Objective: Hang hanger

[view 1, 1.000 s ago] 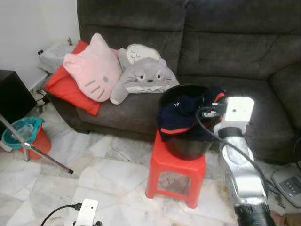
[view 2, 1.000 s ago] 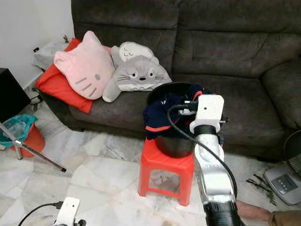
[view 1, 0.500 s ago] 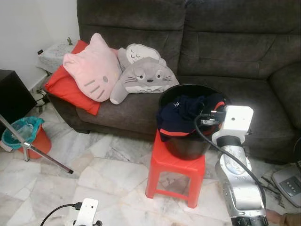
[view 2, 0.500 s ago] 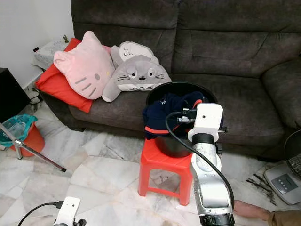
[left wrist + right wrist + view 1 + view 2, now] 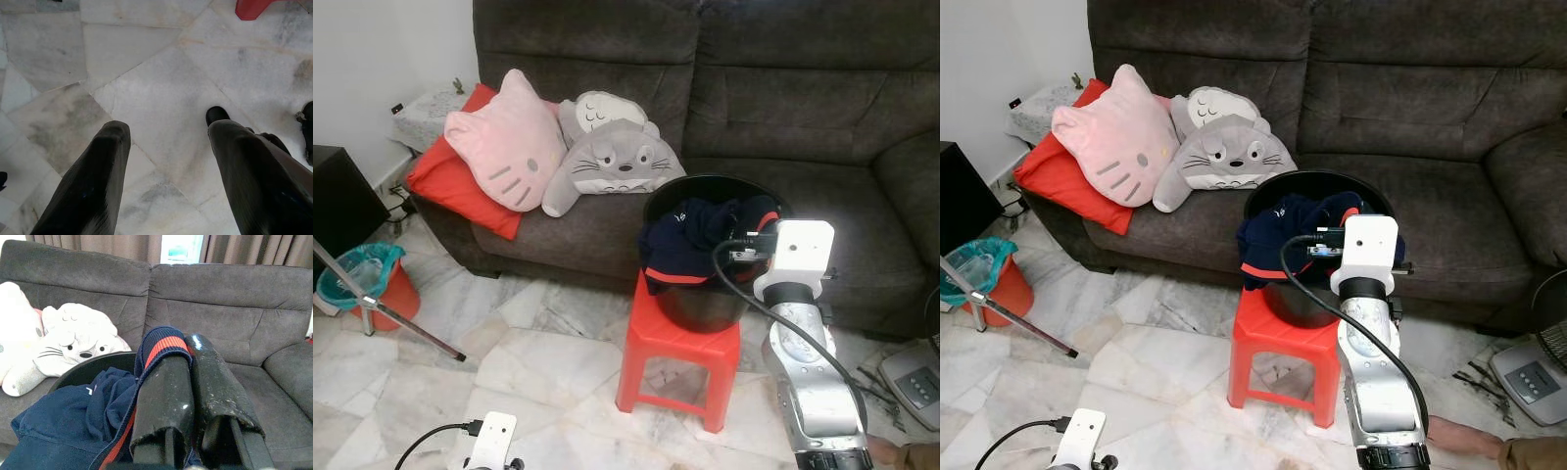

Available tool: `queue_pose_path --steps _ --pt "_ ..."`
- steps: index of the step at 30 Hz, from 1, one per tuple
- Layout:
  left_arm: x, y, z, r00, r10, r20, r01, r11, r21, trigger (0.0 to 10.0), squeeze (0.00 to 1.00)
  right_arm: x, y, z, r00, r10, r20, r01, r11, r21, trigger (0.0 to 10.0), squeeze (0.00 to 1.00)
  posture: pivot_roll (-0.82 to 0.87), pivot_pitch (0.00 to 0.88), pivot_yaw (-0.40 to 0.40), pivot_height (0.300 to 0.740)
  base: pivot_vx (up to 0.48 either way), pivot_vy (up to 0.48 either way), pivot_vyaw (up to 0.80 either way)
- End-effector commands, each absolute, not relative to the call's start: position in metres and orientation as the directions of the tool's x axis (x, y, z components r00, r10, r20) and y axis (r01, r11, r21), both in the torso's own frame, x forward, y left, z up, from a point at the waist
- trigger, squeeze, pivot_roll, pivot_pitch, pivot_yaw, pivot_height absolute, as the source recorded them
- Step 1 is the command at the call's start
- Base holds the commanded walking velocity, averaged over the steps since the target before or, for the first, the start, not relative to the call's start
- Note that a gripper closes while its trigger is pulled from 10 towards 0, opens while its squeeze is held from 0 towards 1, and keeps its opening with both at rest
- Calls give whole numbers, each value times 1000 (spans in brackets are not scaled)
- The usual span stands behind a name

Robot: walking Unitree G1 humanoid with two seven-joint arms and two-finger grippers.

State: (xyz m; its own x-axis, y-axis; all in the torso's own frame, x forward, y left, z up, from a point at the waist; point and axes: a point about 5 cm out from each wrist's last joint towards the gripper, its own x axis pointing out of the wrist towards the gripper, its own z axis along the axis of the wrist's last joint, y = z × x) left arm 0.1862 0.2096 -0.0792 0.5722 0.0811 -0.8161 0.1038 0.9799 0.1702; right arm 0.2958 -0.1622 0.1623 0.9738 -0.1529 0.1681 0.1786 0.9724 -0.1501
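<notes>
I have the right gripper (image 5: 188, 367) up at the black tub (image 5: 705, 294), which sits on the red stool (image 5: 677, 357) in front of the dark grey sofa (image 5: 783, 108). Through the right wrist camera its two black fingers (image 5: 161, 401) are pressed together, with the red-striped navy cuff of the garment (image 5: 98, 421) pinched between them and folded over the finger tips. The rest of that navy clothing is heaped in the tub and spills over its rim at about 9 o'clock, toward the cushions. From the head camera, the silver right arm (image 5: 808, 392) rises from 5 o'clock to the tub's rim at 3 o'clock, its white wrist block (image 5: 800, 250) level with the rim.

I cannot make out a hanger anywhere; the cloth in the tub is all I can see of the job.

The left gripper (image 5: 166, 161) hangs low over the marble floor (image 5: 161, 88), its fingers spread well apart with nothing between them.

On the sofa, at 10 o'clock from the tub, a pink cat cushion (image 5: 509, 147) leans on a red pillow (image 5: 450, 186), with a grey plush cushion (image 5: 612, 162) just beside it. A red bucket with a teal liner (image 5: 367, 279) stands on the floor at 9 o'clock.
</notes>
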Motion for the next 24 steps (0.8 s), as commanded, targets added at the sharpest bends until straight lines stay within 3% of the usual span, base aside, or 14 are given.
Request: queue_pose_path --steps 1,7,24 --pt "185 212 -80 565 82 -821 116 977 177 10000 0 298 -161 167 972 -152 180 181 970 -160 10000 0 -197 0 71 740 0 0 0" --pt "185 213 -79 564 82 -821 117 977 178 10000 0 299 -162 167 971 -156 182 186 969 -162 10000 0 -199 0 71 740 0 0 0" --pt "183 213 -80 563 79 -822 112 979 171 10000 0 299 -166 166 970 -163 179 194 966 -172 10000 0 -201 0 71 740 -276 0 0"
